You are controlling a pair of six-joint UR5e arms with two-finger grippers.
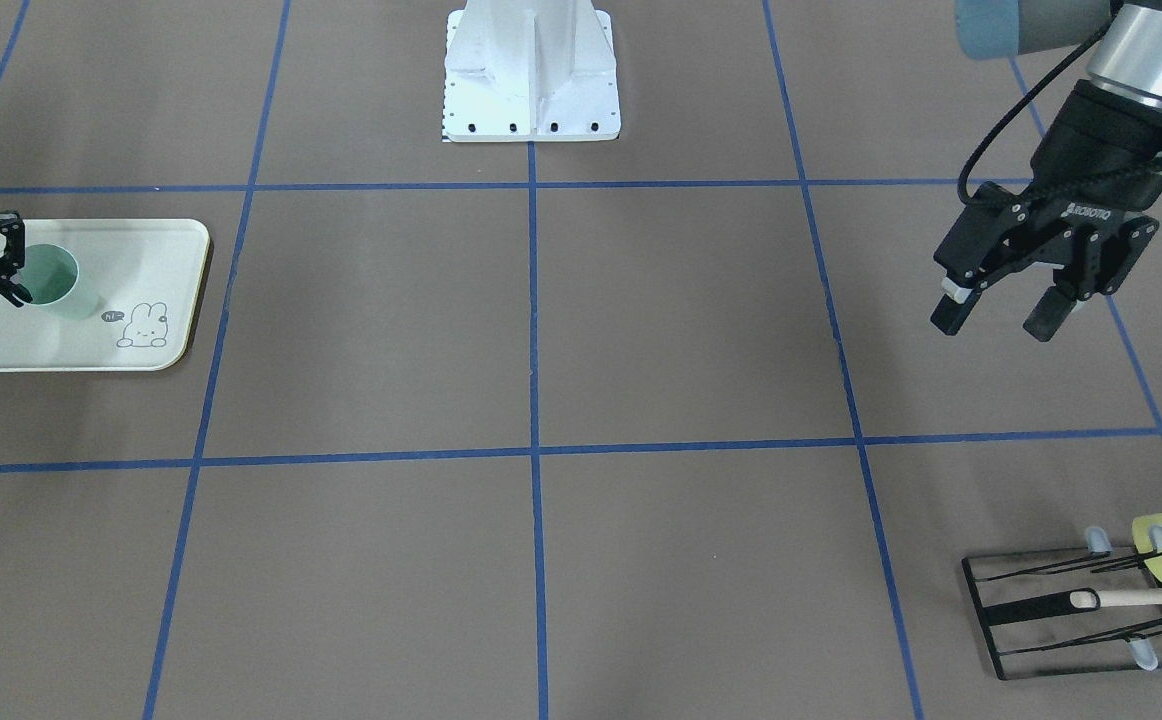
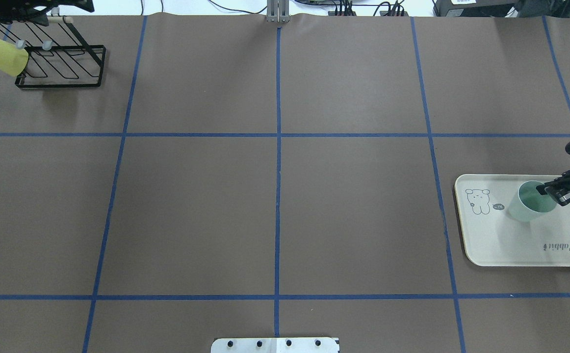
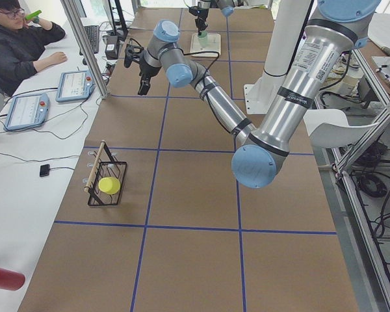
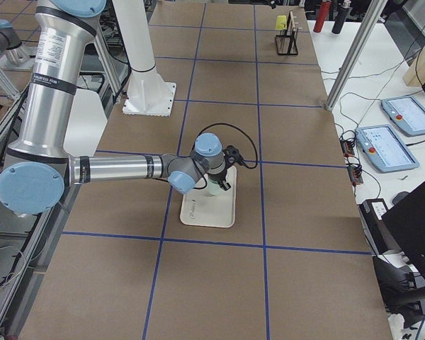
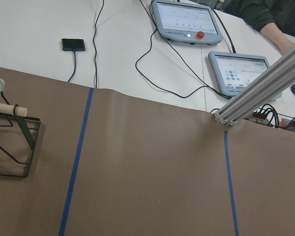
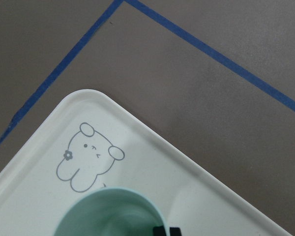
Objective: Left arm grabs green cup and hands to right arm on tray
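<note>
overhead exterior shows pale mint green cup (image 2: 523, 210) upright on tray (image 2: 510, 245).

The desk (image 2: 196, 206) is a flat brown surface marked into large squares by blue tape (image 2: 278, 196). A cream tray (image 2: 510, 245) lies flat at its right edge. A black wire rack (image 2: 64, 73) stands at the far left corner. The white base plate (image 1: 531, 110) is bolted at the near-edge middle.
</note>
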